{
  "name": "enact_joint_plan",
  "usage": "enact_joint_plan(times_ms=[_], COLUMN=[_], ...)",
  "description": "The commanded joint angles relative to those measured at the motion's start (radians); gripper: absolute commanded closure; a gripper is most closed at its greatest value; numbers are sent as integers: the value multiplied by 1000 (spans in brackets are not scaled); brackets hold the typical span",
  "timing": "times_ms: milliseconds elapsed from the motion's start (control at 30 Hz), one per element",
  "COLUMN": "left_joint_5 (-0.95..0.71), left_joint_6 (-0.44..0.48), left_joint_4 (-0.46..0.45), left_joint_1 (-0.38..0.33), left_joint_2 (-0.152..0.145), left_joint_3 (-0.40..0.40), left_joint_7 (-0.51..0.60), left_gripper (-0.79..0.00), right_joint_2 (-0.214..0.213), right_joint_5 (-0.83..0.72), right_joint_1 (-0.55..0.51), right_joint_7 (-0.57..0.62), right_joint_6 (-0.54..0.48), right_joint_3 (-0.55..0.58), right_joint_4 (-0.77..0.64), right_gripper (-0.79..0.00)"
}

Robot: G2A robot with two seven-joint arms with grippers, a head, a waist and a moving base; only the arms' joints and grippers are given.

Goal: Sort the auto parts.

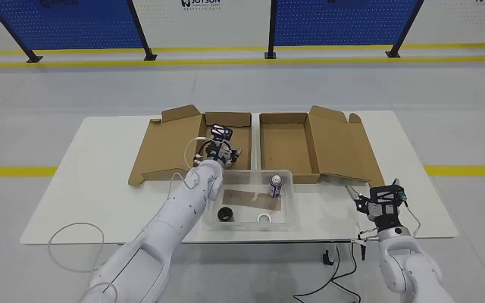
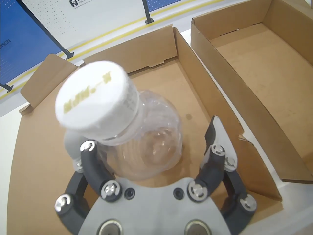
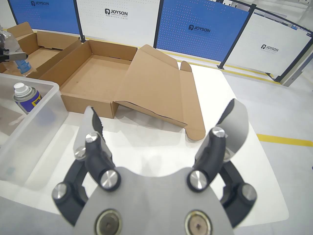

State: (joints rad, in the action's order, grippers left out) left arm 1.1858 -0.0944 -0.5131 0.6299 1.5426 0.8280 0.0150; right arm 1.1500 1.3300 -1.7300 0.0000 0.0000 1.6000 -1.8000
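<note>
The bottle [image 2: 151, 145] is clear plastic. Its cap [image 2: 95, 101] is white with blurred yellowish print, and in the right wrist view the bottle seems to carry a pale blue label. The left box [image 2: 171, 86] and right box [image 3: 97, 72] are plain brown cardboard. The table [image 1: 98, 167] is white. The bin [image 3: 44, 113] is frosted and translucent. The spray can [image 3: 27, 99] is blue and yellow, white-topped. There is a black ring [image 1: 226, 214] and a white ring [image 1: 264, 219]. The right gripper [image 3: 162, 110] has black links and silver-grey fingers.
</note>
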Motion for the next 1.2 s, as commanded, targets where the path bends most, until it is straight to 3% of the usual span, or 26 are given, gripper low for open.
enact_joint_plan(times_ms=[0,233,467,867,1033,1167], left_joint_5=[12,35,67,160,185,191], left_joint_6=[-1,-9,1,28,114,233], left_joint_4=[-12,-94,-235,-710,-920,-1043], left_joint_1=[4,32,94,333,440,507], left_joint_2=[-2,-24,-61,-147,-175,-193], left_joint_3=[2,44,107,298,372,408], left_joint_7=[-4,-13,17,162,256,387], left_gripper=[-785,-785,-785,-785,-785,-785], right_joint_2=[0,0,0,0,0,0], right_joint_5=[0,0,0,0,0,0], right_joint_1=[0,0,0,0,0,0], right_joint_7=[0,0,0,0,0,0], right_joint_6=[0,0,0,0,0,0], right_joint_3=[0,0,0,0,0,0], right_joint_4=[0,0,0,0,0,0], right_gripper=[-785,-785,-785,-785,-785,-785])
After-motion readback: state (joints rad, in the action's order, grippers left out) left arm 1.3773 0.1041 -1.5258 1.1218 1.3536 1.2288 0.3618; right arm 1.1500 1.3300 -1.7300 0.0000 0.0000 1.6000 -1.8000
